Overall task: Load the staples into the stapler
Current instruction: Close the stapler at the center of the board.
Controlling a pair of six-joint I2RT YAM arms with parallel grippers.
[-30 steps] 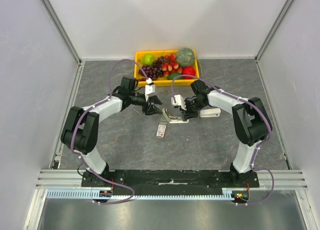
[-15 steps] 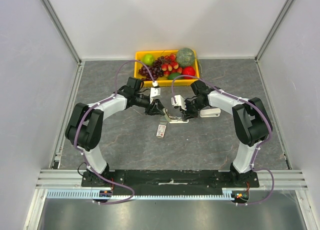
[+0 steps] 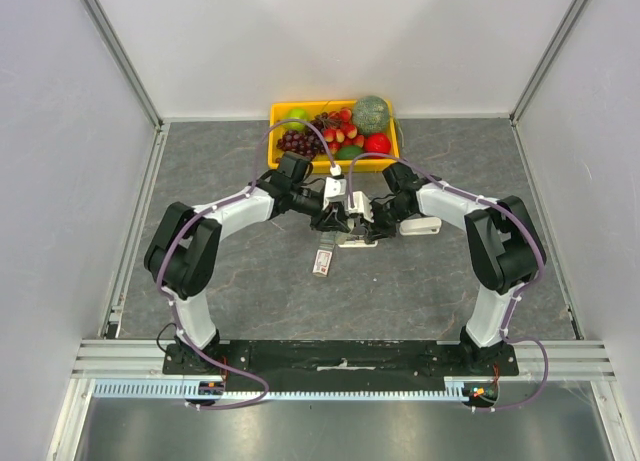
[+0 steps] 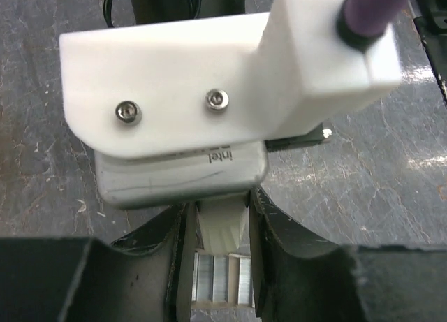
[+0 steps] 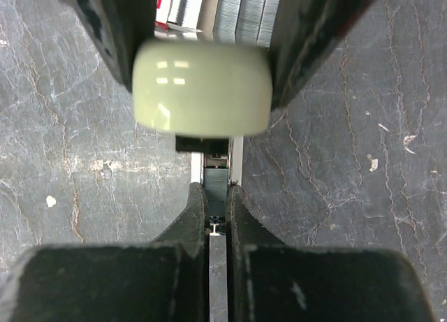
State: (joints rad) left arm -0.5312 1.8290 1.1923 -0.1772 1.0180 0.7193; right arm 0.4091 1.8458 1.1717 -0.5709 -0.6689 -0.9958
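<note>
Yellow tray (image 3: 310,105) at far edge of grey table (image 3: 250,301): grapes (image 3: 300,141), green apple (image 3: 296,118), strawberries (image 3: 345,133), melon (image 3: 371,113).

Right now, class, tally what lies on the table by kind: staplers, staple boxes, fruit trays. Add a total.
Staplers: 2, the open stapler and the spare stapler
Staple box: 1
Fruit tray: 1
Total: 4

1. Far edge, centre: fruit tray (image 3: 275,159) blocks entry.
2. Tabletop centre: left gripper (image 3: 337,221) and right gripper (image 3: 365,227) crowd the stapler (image 3: 350,241); staples box (image 3: 323,263) lies just nearward, second stapler (image 3: 421,226) rightward.
3. Left, right and near edges: open passage.
</note>
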